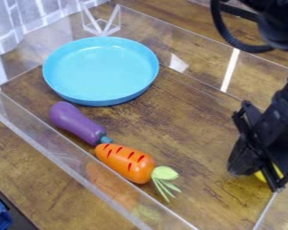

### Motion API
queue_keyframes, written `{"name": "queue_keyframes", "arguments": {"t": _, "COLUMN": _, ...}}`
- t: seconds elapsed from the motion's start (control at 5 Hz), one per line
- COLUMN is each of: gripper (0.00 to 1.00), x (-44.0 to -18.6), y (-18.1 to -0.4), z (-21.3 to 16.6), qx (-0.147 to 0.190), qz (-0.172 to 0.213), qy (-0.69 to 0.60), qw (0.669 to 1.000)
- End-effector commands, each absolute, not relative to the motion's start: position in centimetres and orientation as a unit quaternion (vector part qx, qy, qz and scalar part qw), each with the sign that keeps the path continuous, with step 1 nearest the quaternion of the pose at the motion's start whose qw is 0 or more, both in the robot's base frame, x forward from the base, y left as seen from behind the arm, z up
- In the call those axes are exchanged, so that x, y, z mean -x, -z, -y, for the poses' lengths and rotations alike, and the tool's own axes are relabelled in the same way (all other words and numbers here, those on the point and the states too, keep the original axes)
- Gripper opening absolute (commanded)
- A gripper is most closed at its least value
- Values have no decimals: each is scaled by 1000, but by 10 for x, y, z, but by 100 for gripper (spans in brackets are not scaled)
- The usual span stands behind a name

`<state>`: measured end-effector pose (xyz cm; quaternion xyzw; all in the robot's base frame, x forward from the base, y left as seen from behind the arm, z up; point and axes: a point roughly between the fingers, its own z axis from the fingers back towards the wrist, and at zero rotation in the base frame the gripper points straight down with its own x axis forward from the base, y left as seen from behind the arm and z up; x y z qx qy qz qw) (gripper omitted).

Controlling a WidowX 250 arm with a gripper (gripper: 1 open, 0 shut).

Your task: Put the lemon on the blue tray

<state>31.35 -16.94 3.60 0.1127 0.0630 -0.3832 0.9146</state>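
Lemon [274,182] behind gripper [265,171], right of carrot [126,161]

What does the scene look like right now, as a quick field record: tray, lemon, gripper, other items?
tray: blue tray, empty, far left of the bin
lemon: mostly hidden; a yellow sliver shows under the gripper
gripper: gripper shut, pointing down at the near right corner
grip on lemon: cannot tell
other items: eggplant and carrot lying in front of the tray
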Motion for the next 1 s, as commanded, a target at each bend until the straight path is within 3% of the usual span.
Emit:
{"name": "queue_keyframes", "arguments": {"t": 0.0, "gripper": 0, "x": -322, "y": -63, "z": 183, "qx": -117, "qz": -28, "qy": 428, "qw": 896}}
{"name": "queue_keyframes", "arguments": {"t": 0.4, "gripper": 0, "x": -309, "y": -86, "z": 186, "qx": -135, "qz": -26, "qy": 481, "qw": 866}}
{"name": "queue_keyframes", "arguments": {"t": 0.8, "gripper": 0, "x": -311, "y": -97, "z": 185, "qx": -150, "qz": -17, "qy": 534, "qw": 832}}
